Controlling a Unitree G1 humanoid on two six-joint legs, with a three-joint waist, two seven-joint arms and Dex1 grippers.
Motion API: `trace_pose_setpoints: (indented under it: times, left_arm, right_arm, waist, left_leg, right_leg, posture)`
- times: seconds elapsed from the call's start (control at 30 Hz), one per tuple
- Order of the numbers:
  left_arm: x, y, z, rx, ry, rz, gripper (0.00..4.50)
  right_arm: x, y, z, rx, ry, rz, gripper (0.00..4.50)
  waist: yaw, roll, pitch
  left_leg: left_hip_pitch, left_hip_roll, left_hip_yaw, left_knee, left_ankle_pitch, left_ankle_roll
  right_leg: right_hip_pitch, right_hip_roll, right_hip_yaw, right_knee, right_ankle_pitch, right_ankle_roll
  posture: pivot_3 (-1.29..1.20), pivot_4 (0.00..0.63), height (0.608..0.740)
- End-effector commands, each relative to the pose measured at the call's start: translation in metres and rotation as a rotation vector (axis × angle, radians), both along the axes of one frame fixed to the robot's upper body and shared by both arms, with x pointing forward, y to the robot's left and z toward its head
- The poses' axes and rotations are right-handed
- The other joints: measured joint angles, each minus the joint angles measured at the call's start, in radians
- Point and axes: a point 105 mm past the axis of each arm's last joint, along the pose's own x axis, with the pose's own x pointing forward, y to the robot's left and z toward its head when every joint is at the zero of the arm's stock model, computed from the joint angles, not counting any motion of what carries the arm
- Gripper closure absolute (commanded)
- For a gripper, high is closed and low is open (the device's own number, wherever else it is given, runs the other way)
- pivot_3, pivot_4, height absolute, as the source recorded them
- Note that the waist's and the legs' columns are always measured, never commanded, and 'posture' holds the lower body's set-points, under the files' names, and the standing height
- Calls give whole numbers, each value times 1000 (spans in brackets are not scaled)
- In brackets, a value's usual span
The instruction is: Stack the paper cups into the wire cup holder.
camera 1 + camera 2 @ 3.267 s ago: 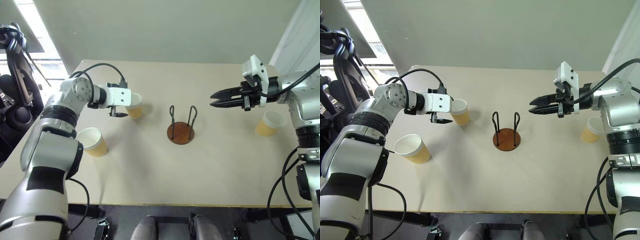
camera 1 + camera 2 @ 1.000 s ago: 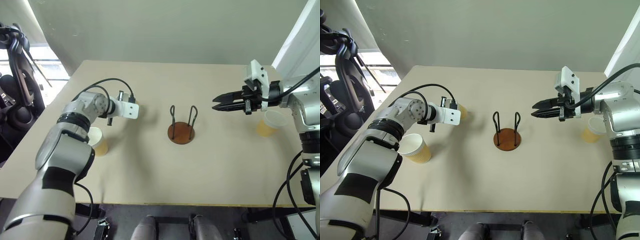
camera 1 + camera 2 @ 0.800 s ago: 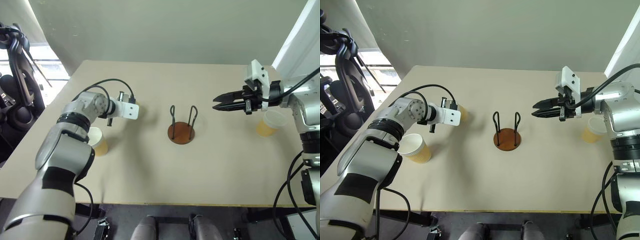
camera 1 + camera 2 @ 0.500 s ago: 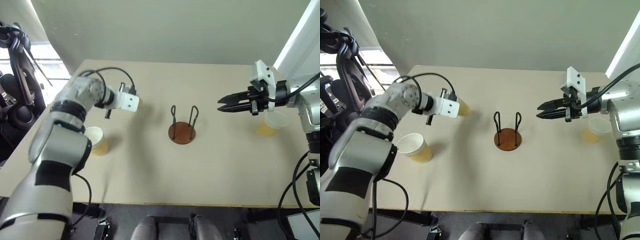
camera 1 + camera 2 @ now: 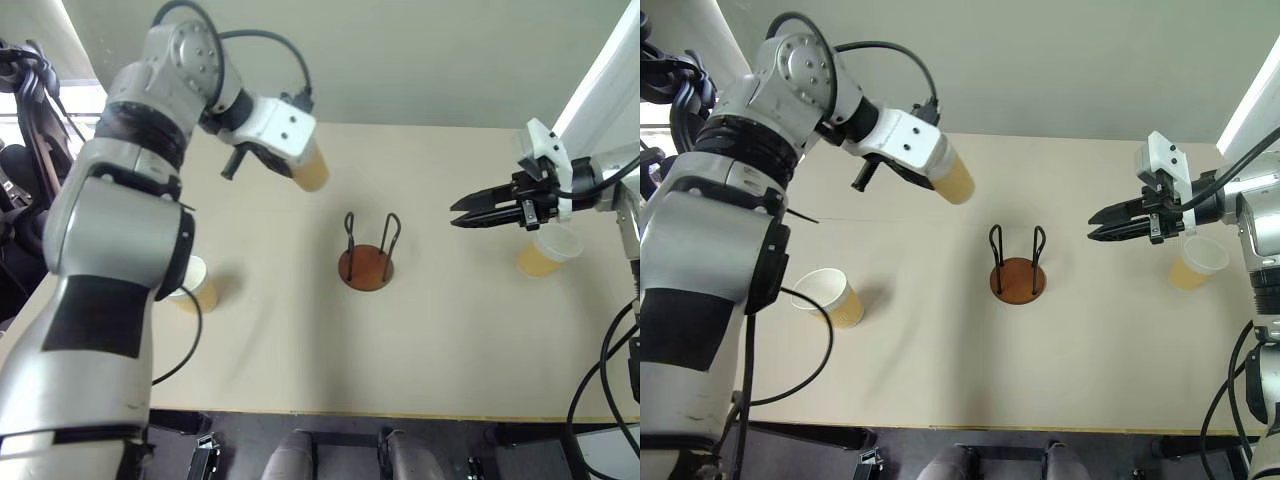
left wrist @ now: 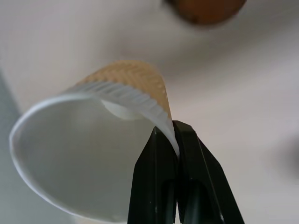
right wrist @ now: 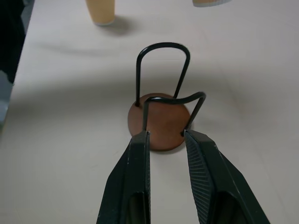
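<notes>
above the table, left gripper pinches a paper cup's rim.

A pale beige table spans the middle of the frame. A grey-green wall runs along the top. A bright window sits at the left edge.

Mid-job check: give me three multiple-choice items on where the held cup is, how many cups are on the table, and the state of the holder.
1. The cup pinched by the left gripper is:
A. in the air
B. in the holder
C. on the table

2. Cups standing on the table:
A. none
B. one
C. two

3. The wire cup holder is:
A. empty
B. holding one cup
C. tipped over

Answers:
1 A, the held cup hangs tilted above the table.
2 C, one cup at left, another at right.
3 A, bare base between upright loops.
</notes>
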Motion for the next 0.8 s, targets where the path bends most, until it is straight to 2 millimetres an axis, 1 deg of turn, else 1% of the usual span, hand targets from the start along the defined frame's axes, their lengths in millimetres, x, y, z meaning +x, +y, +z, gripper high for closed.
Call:
trace_pose_setpoints:
  times: [0.03, 0.07, 0.1, 0.17, 0.3, 0.33, 0.4, 0.43, 0.57, 0.7, 0.8]
  left_arm:
    - [-10, -15, 19, -3, -15, -63, 4489]
    - [-11, -20, 20, -3, -17, -79, 4489]
    - [-12, -26, 22, 2, -20, -95, 4489]
    - [-14, -34, 21, 9, -15, -115, 4489]
    - [-14, -40, 13, 60, -6, -141, 4489]
    - [-14, -43, 12, 59, -1, -151, 4489]
    - [-15, -47, 8, 64, 6, -170, 4489]
    - [-15, -50, 5, 68, 12, -181, 4489]
    - [-17, -58, -4, 72, 34, -215, 4489]
    - [-18, -62, -9, 75, 47, -238, 4489]
    - [-20, -66, -12, 68, 64, -252, 4489]
  right_arm:
    - [-4, -4, 11, -21, -32, 8, 3384]
    - [-3, -5, 11, -25, -33, 5, 3384]
    - [-2, -7, 12, -28, -33, -1, 3384]
    - [-1, -9, 12, -31, -31, -12, 3384]
    - [-1, -14, 10, -43, -19, -25, 3384]
    - [-2, -15, 10, -45, -18, -26, 3384]
    - [-3, -15, 9, -46, -16, -27, 3384]
    - [-3, -15, 9, -45, -15, -28, 3384]
    - [-4, -16, 8, -44, -13, -31, 3384]
    - [-3, -17, 11, -31, -16, -37, 3384]
    - [-3, -15, 17, -16, -27, -31, 3384]
  waist:
    - [-3, 0, 0]
    - [-1, 0, 0]
    - [-2, 0, 0]
    - [-1, 0, 0]
    - [-2, 0, 0]
    - [-2, 0, 0]
    - [-3, 0, 0]
    - [-2, 0, 0]
    - [-1, 0, 0]
    - [-1, 0, 0]
    - [0, 0, 0]
  left_leg:
    - [0, 1, 0, 0, 0, 0]
    - [1, 0, 6, 1, -1, 1]
    - [1, 2, 2, 2, -3, 1]
    - [1, 2, 5, 5, -4, 2]
    - [1, 5, 8, 13, -8, 6]
    - [2, 4, 12, 13, -8, 6]
    - [2, 5, 11, 14, -8, 7]
    - [3, 3, 14, 14, -9, 7]
    - [4, 4, 13, 16, -9, 8]
    - [4, 4, 16, 16, -10, 9]
    - [4, 4, 16, 16, -10, 9]
  right_leg:
    - [0, -2, 1, 0, -1, 1]
    - [0, 1, 0, 1, -1, 2]
    - [0, -2, 2, 1, -1, 2]
    - [1, -1, 1, 1, -1, 2]
    - [2, -4, 4, 2, -1, 4]
    - [2, -1, 3, 1, 0, 5]
    - [4, -5, 5, 1, 0, 6]
    - [4, -2, 4, 1, 1, 6]
    - [5, -6, 6, 1, 1, 7]
    - [5, -4, 7, 1, 2, 9]
    - [5, -4, 7, 1, 2, 10]
  posture:
    - [0, 150, 740]
    - [0, 150, 740]
    - [0, 150, 740]
    - [0, 150, 740]
    - [0, 150, 740]
    - [0, 150, 740]
    - [0, 150, 740]
    - [0, 150, 740]
    - [0, 150, 740]
    - [0, 150, 740]
    - [0, 150, 740]
